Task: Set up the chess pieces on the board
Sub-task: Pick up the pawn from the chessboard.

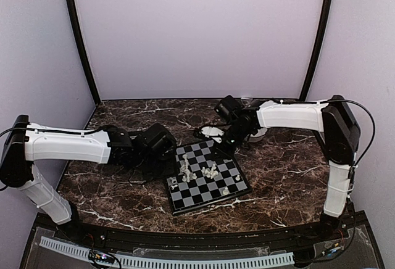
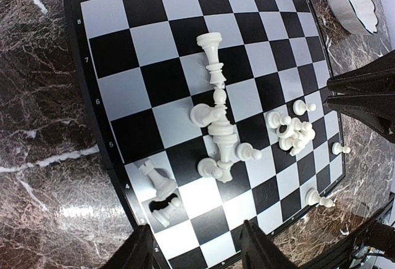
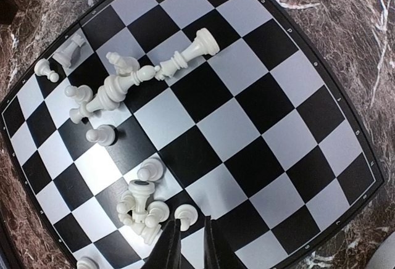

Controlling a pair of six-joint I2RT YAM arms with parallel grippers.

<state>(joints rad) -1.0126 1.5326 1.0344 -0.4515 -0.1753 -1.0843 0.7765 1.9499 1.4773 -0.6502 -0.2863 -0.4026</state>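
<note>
I have the board (image 1: 197, 198) lying askew on the dark marble table (image 1: 284, 170), in front of both arms, with one corner pointing back toward the white bowl (image 2: 353, 7). The bowl sits on the table just off that far corner.

All the chess pieces (image 1: 200, 171) are on the board, bunched around its middle and nowhere near set up. From the left wrist camera I see a string of tall pieces (image 2: 217, 105) toppled end to end across the centre squares. Beside them is a heap of pawns (image 2: 295, 132), tangled and touching one another. Two more pieces (image 2: 159, 189) lie on their sides near the board's numbered edge, and a few lone pawns stand upright closer to the opposite edge.

My left gripper (image 2: 196, 227) hangs over the numbered edge of the board with its fingers about half open and nothing between them.

My right gripper (image 3: 191, 229) is low over the board next to the pawn heap. Its fingers are drawn almost together, with only a thin slit left. One pawn (image 3: 185, 212) stands right at the tips. I can't tell whether the fingers are pinching it or only hovering beside it.
</note>
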